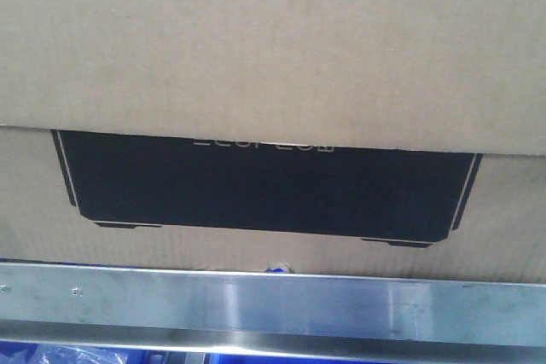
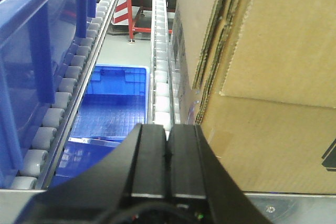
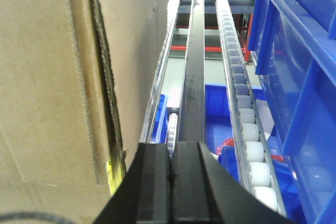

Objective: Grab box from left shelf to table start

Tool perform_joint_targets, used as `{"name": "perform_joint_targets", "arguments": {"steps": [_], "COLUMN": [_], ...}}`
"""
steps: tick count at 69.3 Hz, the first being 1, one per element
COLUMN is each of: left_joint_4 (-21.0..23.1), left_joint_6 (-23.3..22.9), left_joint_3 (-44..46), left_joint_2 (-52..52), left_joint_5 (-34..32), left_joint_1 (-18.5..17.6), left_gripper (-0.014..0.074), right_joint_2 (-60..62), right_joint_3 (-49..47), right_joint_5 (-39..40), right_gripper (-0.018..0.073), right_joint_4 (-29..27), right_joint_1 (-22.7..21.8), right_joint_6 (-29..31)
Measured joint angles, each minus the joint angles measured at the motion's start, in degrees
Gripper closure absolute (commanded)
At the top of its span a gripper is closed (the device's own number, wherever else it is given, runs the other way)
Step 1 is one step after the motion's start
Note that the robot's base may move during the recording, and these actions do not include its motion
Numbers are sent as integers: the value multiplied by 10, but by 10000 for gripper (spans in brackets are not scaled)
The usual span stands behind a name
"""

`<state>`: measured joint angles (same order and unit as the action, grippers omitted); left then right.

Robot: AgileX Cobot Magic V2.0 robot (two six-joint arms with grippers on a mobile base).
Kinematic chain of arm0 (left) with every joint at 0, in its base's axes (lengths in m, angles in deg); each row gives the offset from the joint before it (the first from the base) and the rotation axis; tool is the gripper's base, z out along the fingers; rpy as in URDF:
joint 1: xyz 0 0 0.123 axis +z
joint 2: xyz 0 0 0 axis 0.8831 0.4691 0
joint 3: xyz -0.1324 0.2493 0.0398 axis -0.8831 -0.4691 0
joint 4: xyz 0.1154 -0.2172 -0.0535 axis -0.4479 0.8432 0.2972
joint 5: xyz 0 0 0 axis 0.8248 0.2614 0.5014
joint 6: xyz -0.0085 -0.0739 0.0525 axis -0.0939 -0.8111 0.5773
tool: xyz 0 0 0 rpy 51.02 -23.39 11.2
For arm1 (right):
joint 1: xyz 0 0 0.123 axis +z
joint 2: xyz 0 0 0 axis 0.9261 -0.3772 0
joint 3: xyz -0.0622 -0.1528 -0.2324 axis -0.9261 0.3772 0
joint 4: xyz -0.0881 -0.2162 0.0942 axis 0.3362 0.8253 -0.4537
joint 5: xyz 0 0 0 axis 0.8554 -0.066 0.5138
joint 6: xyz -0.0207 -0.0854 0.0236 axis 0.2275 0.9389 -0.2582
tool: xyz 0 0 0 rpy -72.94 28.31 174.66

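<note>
The tan cardboard box (image 1: 273, 49) with its black printed panel fills the front view and rests behind the silver metal ledge of the left shelf (image 1: 273, 304). In the left wrist view the box (image 2: 273, 77) stands just right of my left gripper (image 2: 168, 129), which is shut with nothing between its fingers. From the right wrist camera, the box (image 3: 58, 77) is just left of my right gripper (image 3: 170, 148), also shut and empty. Each gripper sits beside one side wall of the box; whether they touch it I cannot tell.
White roller tracks (image 2: 160, 51) (image 3: 241, 93) run back along the shelf. Blue plastic bins (image 2: 110, 98) (image 3: 299, 77) sit below and to the outer sides. A red and white striped stand (image 2: 131, 14) is far behind. A dark rail (image 3: 194, 77) runs ahead of the right gripper.
</note>
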<state>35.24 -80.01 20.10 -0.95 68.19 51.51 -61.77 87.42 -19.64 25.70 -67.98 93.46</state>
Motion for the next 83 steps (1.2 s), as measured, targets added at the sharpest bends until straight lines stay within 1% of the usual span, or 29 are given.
{"name": "perform_joint_targets", "arguments": {"steps": [7, 17, 23, 27, 36, 40, 45, 48, 51, 52, 53, 55, 57, 59, 63, 65, 72, 83], "left_joint_4": [2, 29, 35, 29, -16, -36, -46, -49, -50, -51, -51, -51, -51, -50, -47, -45, -22, 17], "left_joint_6": [0, 0, 0, 0, 0, 0, 0, 0, 0, 0, 0, 0, 0, 0, 0, 0, 0, 0], "left_joint_3": [0, 3, 38, 65, 141, 166, 197, 212, 228, 232, 236, 244, 253, 262, 283, 292, 347, 490], "left_joint_2": [0, 0, 0, 1, 31, 44, 68, 80, 94, 97, 101, 108, 115, 122, 137, 143, 181, 283], "left_joint_5": [-22, -62, -35, -10, 46, 59, 69, 75, 83, 84, 85, 89, 93, 97, 108, 113, 153, 283], "left_joint_1": [0, 0, 0, 0, 0, 0, 0, 0, 0, 0, 0, 0, 0, 0, 0, 0, 0, 0], "left_gripper": [697, 697, 696, 695, 694, 693, 682, 647, 586, 547, 532, 470, 388, 327, 252, 241, 260, 269], "right_joint_2": [0, 0, 0, 0, 0, 0, 0, 0, 0, 0, 0, 0, 0, 0, 0, 0, 0, 0], "right_joint_3": [0, 0, 0, 0, 0, 0, 0, 0, 0, 0, 0, 0, 0, 0, 0, 0, 0, 0], "right_joint_5": [0, 0, 0, 0, 0, 0, 0, 0, 0, 0, 0, 0, 0, 0, 0, 0, 0, 0], "right_gripper": [503, 503, 503, 503, 503, 503, 503, 503, 503, 503, 503, 503, 503, 503, 503, 503, 503, 503], "right_joint_4": [0, 0, 0, 0, 0, 0, 0, 0, 0, 0, 0, 0, 0, 0, 0, 0, 0, 0], "right_joint_1": [0, 0, 0, 0, 0, 0, 0, 0, 0, 0, 0, 0, 0, 0, 0, 0, 0, 0], "right_joint_6": [0, 0, 0, 0, 0, 0, 0, 0, 0, 0, 0, 0, 0, 0, 0, 0, 0, 0]}}
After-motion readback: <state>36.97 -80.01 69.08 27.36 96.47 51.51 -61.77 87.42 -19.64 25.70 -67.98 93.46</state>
